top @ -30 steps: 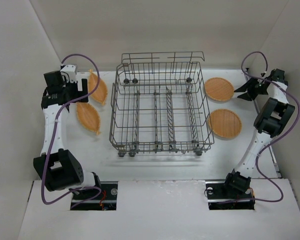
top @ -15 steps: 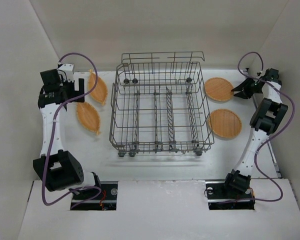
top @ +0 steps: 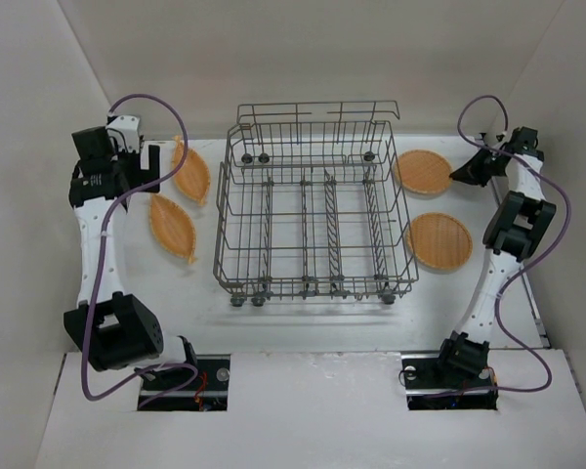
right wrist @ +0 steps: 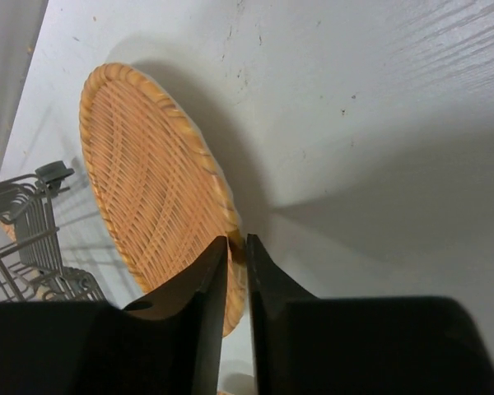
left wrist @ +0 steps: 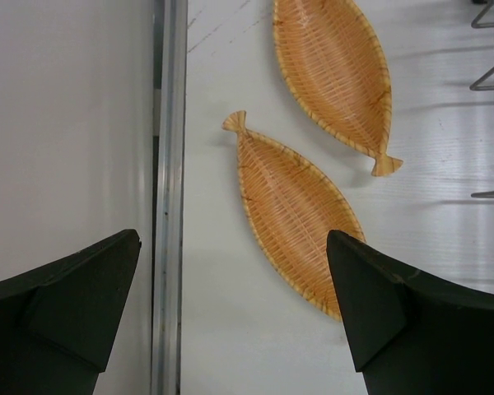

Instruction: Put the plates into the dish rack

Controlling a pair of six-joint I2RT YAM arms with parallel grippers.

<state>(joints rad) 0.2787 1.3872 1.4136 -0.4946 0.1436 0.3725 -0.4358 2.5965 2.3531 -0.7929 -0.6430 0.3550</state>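
Observation:
The grey wire dish rack stands mid-table with no plates in it. Two leaf-shaped woven orange plates lie to its left; the left wrist view shows them too. Two round plates lie to its right. My left gripper is open and empty, above the table just left of the leaf-shaped plates. My right gripper is shut on the right rim of the far round plate, which is tilted with that edge raised.
White walls close in the table at the left, back and right. A metal strip runs along the left wall's foot, under my left gripper. A corner of the rack with a small wheel is just left of the gripped plate.
My right gripper moved forward to the far round plate and shut on its rim. My left arm drew back to the left, away from the leaf-shaped plates.

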